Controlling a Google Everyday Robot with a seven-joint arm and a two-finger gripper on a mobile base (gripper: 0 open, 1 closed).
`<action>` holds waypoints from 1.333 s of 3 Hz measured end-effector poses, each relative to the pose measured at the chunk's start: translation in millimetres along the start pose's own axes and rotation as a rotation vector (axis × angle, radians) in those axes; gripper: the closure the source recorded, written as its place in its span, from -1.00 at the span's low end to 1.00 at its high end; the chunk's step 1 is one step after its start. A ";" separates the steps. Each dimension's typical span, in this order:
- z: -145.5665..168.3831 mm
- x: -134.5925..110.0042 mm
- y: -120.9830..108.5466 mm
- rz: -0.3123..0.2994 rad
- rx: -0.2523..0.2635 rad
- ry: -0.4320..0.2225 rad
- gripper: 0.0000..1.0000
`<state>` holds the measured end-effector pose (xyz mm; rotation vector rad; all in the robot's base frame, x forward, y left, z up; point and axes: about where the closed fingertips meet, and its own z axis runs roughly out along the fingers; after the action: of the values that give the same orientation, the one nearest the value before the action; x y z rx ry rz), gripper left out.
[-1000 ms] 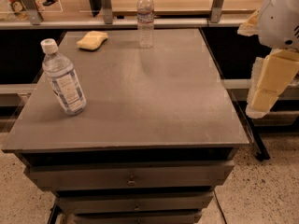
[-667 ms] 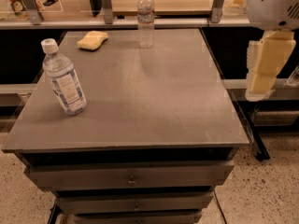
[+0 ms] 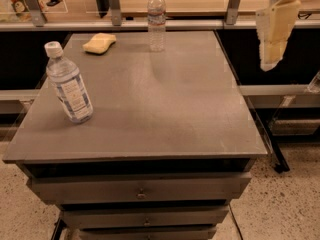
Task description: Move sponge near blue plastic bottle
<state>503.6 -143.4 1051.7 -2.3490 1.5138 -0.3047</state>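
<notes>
A grey desk (image 3: 165,109) with drawers (image 3: 140,190) under its top stands on a speckled floor (image 3: 290,199), and a metal rail (image 3: 200,24) runs along the desk's far edge. The sponge (image 3: 99,43) lies flat at the desk's far left corner, touching nothing. The blue plastic bottle (image 3: 70,86) stands near the desk's left edge, closer to the front and well apart from the sponge. A slimmer clear bottle (image 3: 156,21) stands at the middle of the desk's far edge.

The gripper (image 3: 274,39) hangs in the air past the desk's far right corner, outside the top and high above it. It carries nothing that can be seen, and it is wide open.

The step in hand appears to be the reach for the sponge. Nearly the whole width of the desk lies between the two, with the sponge far lower. The slimmer bottle stands close to the straight line across, so the reach would do well to pass on the desk's front side of it. It should then come down over the sponge's middle and close across its shorter side. The sponge looks soft and will likely give, so a low grasp near the desk's top seems wise. The blue plastic bottle may tip easily, so the sponge is best set down just beside it without touching it.
</notes>
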 end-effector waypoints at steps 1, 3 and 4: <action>-1.6 -17.0 -16.8 -0.222 0.016 -0.052 -1.00; -0.7 -36.3 -25.3 -0.446 0.068 -0.038 -1.00; -4.1 -37.8 -30.4 -0.447 0.094 -0.032 -1.00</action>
<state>512.1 -98.0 1067.1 -2.5794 0.9229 -0.4294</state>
